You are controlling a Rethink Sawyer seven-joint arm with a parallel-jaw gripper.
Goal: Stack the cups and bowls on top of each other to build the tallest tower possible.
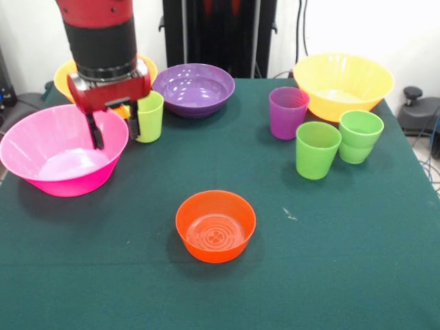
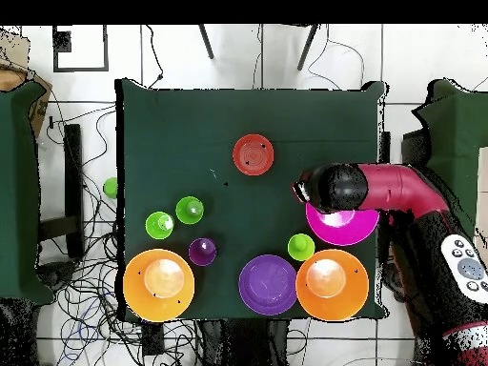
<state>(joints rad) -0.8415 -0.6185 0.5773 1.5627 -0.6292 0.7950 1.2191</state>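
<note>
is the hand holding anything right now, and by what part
Nothing is held. The hand hangs open over the rim of the pink bowl, with the yellow-green cup just beside it, not between its fingers.

My tabletop [image 1: 357,275] wears a dark green cloth. Behind me: white wall [image 1: 357,27], w/ a dark panel [image 1: 220,31] standing upright at the tabletop's far edge. From overhead, floor [image 2: 286,57] is pale tile w/ dark joints. Black cables [image 2: 86,276] tangle on it at one side. Other green-covered tables [image 2: 19,191] flank mine, L & R. Lighting even, soft.
</note>
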